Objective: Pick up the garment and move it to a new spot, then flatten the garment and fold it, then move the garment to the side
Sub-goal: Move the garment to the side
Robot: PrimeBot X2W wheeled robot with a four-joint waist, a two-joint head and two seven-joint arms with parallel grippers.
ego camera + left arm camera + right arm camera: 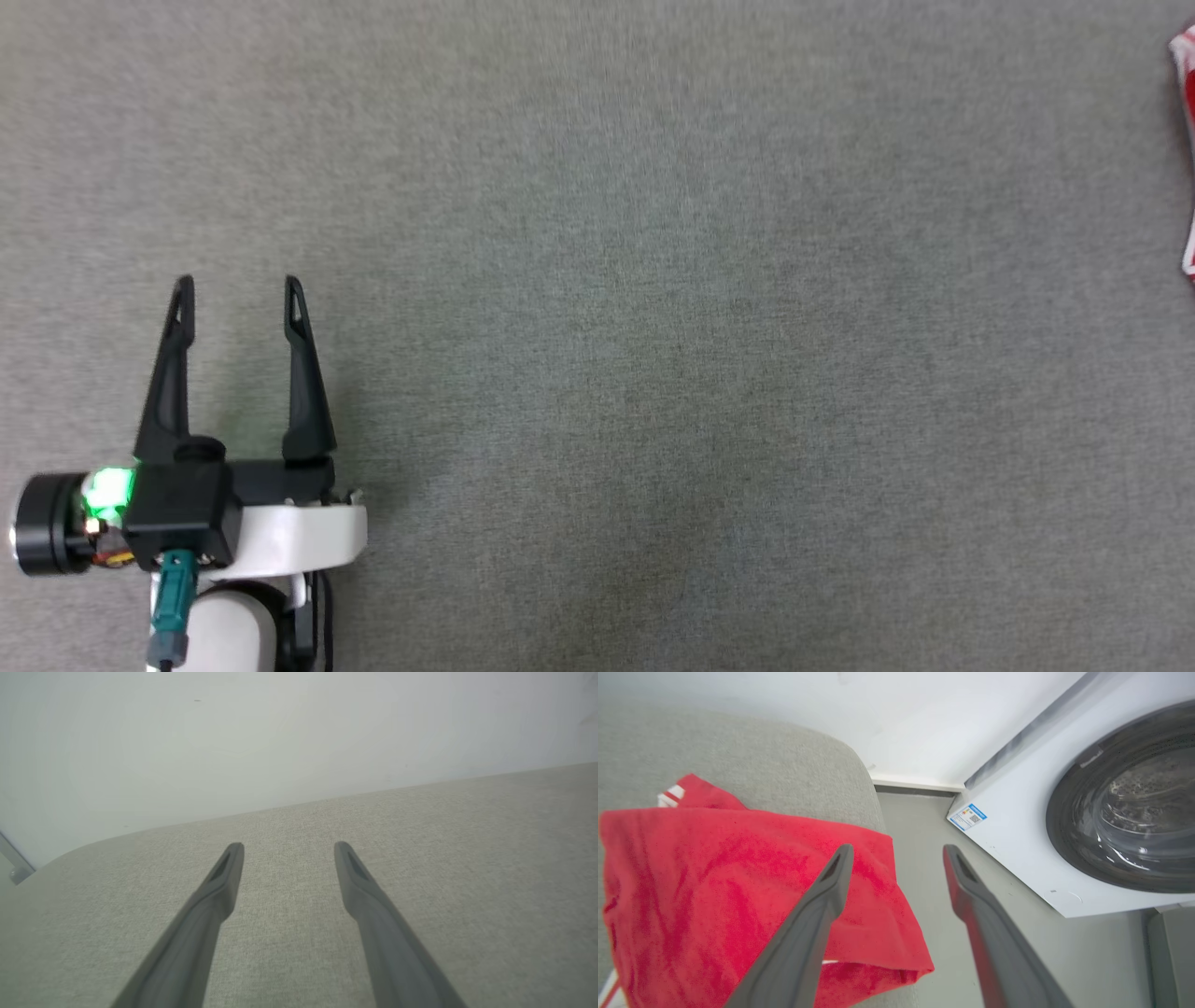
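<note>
**Q:** How do your jaws stand?

**A:** My right gripper has its two long dark fingers spread wide, with nothing pinched between them. One finger crosses in front of the red jersey T-shirt with striped trim, though I cannot tell whether it touches the cloth. My left gripper is spread too, empty, hovering over the bare grey woven surface.

**Q:** Where does the shirt lie?

**A:** At the right-hand corner of that surface. It looks folded flat, with one corner hanging just over the rounded edge. Across a strip of floor stands a white washing machine with a dark round door.

**Q:** Why there?

**A:** I judge that corner to be the "side" the task asks for, leaving the middle free. My left arm waits well apart from the shirt, with nothing there for it to do.
</note>
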